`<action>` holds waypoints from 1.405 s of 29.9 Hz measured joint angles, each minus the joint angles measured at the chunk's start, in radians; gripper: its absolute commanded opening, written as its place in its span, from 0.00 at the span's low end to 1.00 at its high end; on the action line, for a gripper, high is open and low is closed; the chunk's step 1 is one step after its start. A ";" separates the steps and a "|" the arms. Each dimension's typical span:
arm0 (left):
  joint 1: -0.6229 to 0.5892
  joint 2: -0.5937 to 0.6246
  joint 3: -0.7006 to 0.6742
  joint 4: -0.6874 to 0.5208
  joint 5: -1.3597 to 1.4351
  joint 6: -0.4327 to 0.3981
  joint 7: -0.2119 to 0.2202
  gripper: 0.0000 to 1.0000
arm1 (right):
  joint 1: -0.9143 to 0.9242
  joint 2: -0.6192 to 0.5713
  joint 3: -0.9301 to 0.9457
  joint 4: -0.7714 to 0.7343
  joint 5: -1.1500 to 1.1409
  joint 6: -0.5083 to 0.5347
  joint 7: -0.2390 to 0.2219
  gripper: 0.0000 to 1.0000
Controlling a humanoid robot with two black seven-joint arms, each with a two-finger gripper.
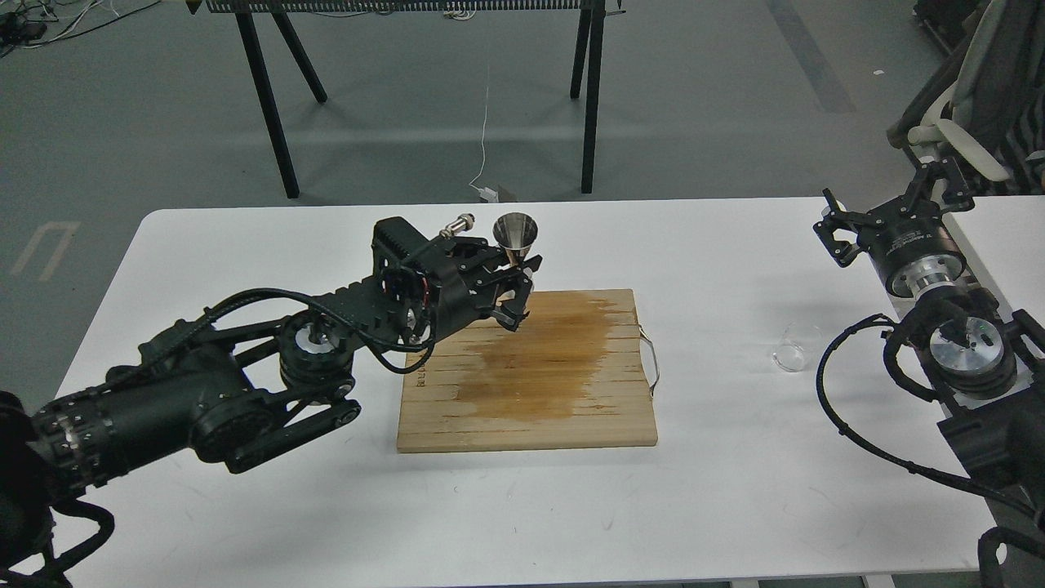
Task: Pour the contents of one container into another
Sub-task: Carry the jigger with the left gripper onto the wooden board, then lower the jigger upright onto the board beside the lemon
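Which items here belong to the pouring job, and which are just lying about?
Belongs to the job:
- small clear glass cup, on the table's right side
- shiny steel hourglass jigger, at the left gripper

Just there:
- wooden slatted board with a darker patch
- white table
- right gripper, holding nothing

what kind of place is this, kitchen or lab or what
Most likely a robotics lab or test workshop, not a kitchen. A plain white table stands on a bare grey floor, loose cables lie in the far corner, and a black trestle-leg bench stands behind.
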 measured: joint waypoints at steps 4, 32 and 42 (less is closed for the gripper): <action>0.012 -0.095 0.006 0.072 0.031 0.000 -0.003 0.00 | 0.000 0.000 0.000 0.001 0.000 -0.004 0.000 0.99; 0.102 -0.254 0.061 0.303 0.035 0.029 -0.014 0.03 | 0.000 0.001 -0.003 0.009 0.000 -0.013 0.004 0.99; 0.102 -0.254 0.061 0.334 0.035 0.059 -0.015 0.26 | 0.002 0.001 -0.003 0.012 0.000 -0.011 0.004 0.99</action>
